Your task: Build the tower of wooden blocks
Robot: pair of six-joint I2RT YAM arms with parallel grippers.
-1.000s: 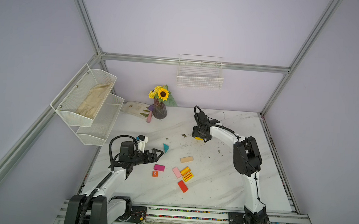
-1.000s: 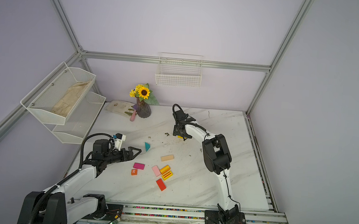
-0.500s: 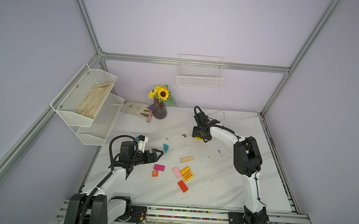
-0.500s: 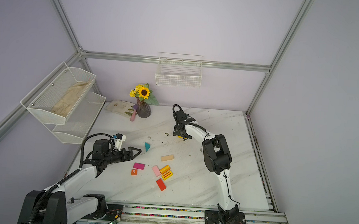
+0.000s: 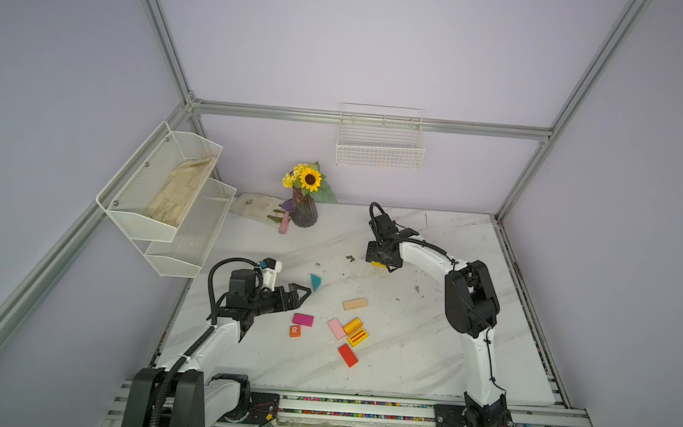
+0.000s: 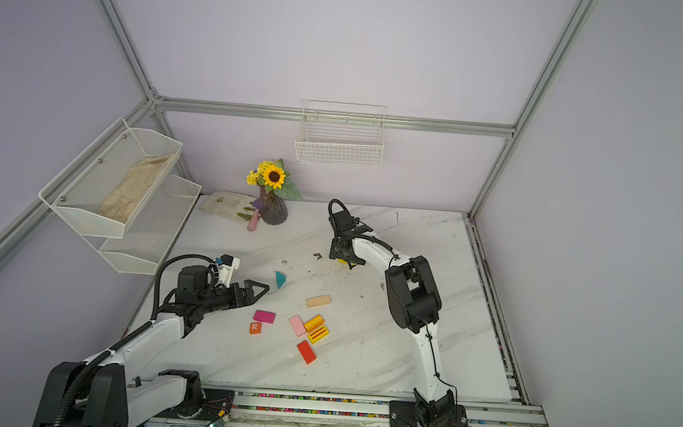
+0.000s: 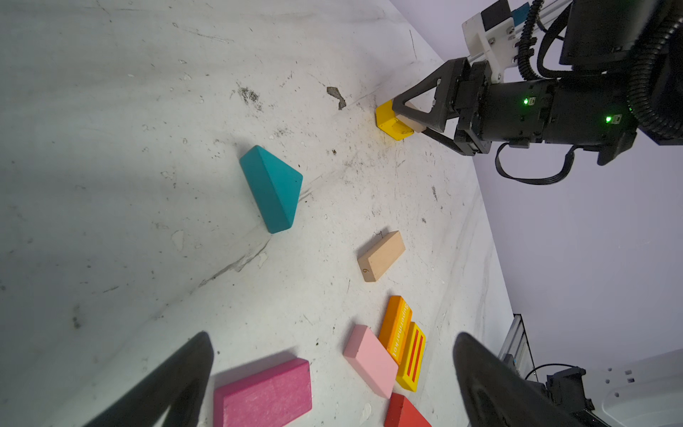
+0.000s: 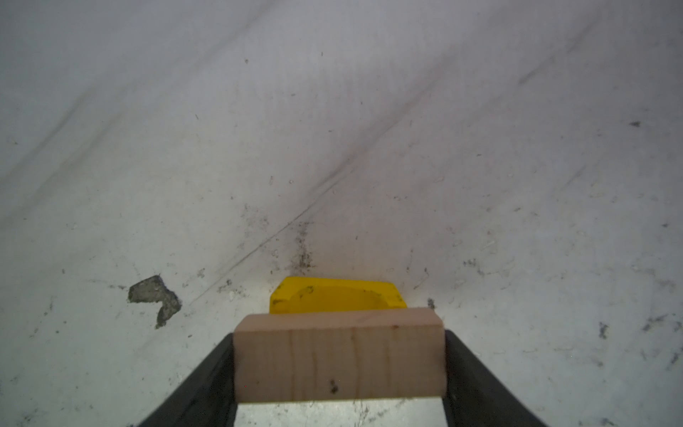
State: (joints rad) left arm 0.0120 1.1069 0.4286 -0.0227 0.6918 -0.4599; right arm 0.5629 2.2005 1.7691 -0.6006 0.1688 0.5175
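In both top views the right pincer (image 5: 380, 262) stood at the far middle of the desk (image 5: 424, 354), low over a yellow block (image 5: 377, 263). The left pincer (image 5: 299, 294) hung spread and empty just beside the teal triangle (image 5: 315, 281). The other wood blocks lay loose nearer the front, among them an orange cube (image 5: 295, 331) lettered "R".

In the left wrist view the right pincer pinched a tan slab (image 7: 410, 120) at the yellow block's top (seated or just above, I cannot tell). An orange slab (image 7: 398, 327) read "Supermarket"; a loose tan block (image 7: 380, 256) bore a "6" or "9".

The right wrist view showed the tan slab between both jaws, with the yellow block peeking out beyond it. The tower looked barely begun, its second piece being laid. Next, I judged, the slab needed settling flat and square before the jaws parted.
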